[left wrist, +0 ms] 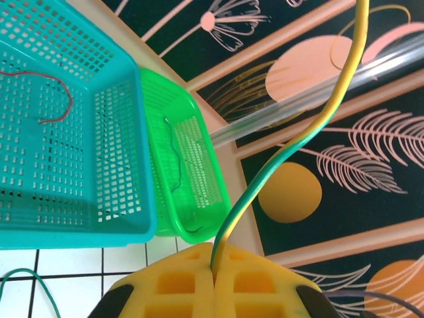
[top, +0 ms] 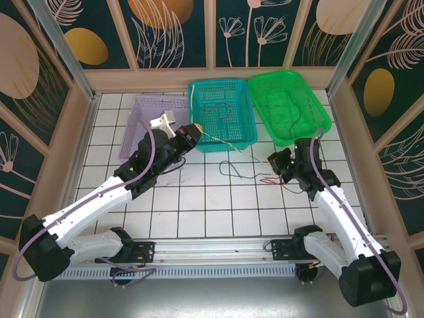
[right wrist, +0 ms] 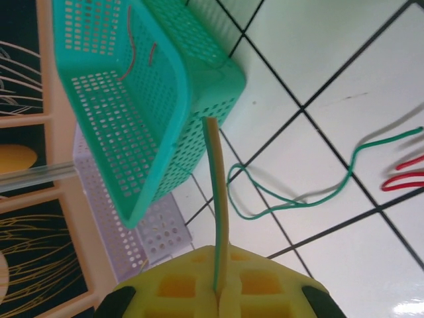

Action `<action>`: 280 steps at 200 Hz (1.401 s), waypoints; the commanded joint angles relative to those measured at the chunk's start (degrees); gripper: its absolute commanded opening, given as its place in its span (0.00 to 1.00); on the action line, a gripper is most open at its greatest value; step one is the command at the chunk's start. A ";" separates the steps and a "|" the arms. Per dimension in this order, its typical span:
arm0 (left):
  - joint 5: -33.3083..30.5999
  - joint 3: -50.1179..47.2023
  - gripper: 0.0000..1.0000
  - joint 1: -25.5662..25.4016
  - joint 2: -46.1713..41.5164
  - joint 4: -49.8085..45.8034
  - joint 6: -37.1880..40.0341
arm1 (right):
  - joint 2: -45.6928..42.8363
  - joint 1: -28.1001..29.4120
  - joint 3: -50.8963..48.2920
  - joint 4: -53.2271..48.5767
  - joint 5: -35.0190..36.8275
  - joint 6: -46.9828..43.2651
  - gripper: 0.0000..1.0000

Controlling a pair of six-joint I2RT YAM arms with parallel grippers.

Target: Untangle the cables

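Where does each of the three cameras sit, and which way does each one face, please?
Top external: above and behind the arm bases, looking down on the tiled table; both arms show, with left gripper and right gripper.
Left wrist: on the left arm, facing the teal basket and green basket; its yellow fingers pinch a yellow-green cable.
Right wrist: on the right arm, facing the teal basket across the tiles; its fingers pinch a yellow-green strand.
Shared: all three show the teal basket.

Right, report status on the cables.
Left gripper and right gripper shut on yellow-green cable. Green cable, red cable loose on tiles. Teal basket close beside.
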 commanded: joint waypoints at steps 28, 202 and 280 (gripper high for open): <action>-12.87 -5.01 0.00 6.45 -7.08 6.09 -14.75 | 3.87 0.16 1.63 2.89 4.65 1.95 0.00; 7.49 34.59 0.00 36.99 43.09 -26.70 25.26 | 65.00 32.44 72.32 -12.28 15.61 -7.35 0.00; 13.73 44.27 0.44 36.99 54.59 -38.35 30.25 | 79.09 33.63 84.61 -15.89 13.91 -6.81 0.00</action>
